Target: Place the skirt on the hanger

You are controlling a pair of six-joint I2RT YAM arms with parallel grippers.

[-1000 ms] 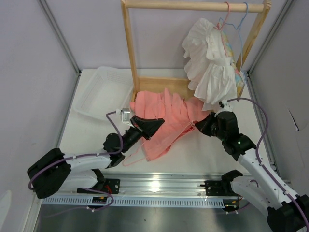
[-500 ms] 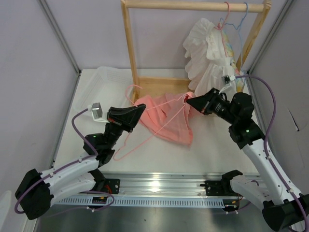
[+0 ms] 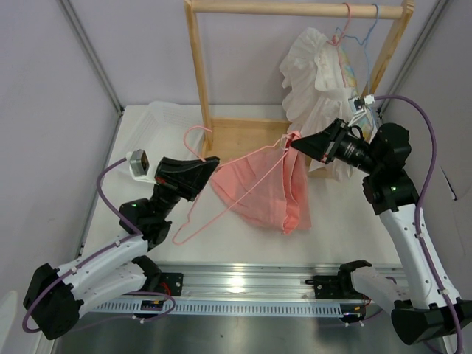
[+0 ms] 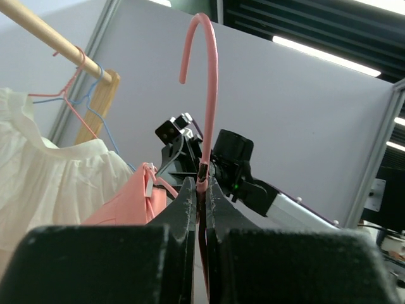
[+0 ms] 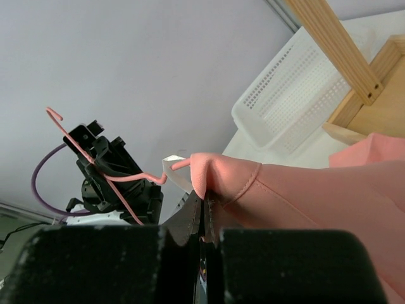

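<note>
The salmon-pink skirt [image 3: 269, 193] hangs in the air over the table, its lower edge just above the surface. My right gripper [image 3: 293, 141] is shut on the skirt's waistband [image 5: 228, 180], and its jaws [image 5: 204, 201] pinch the folded edge. The thin pink hanger [image 3: 195, 128] is tilted, its hook pointing up. My left gripper [image 3: 212, 163] is shut on the neck just below the hook [image 4: 205, 38]. One hanger arm runs across the front of the skirt to the waistband, where its end pokes out [image 5: 179, 164] beside the right fingers.
A wooden rack [image 3: 199, 74] stands at the back. At its right end a white ruffled garment [image 3: 317, 85] hangs beside a blue hanger [image 3: 374, 22]. A white perforated basket [image 3: 151, 136] lies at the back left, behind my left arm.
Both arms have risen and drawn apart. The skirt and hanger have come up off the table. The skirt, earlier spread flat, now hangs from the right gripper.
</note>
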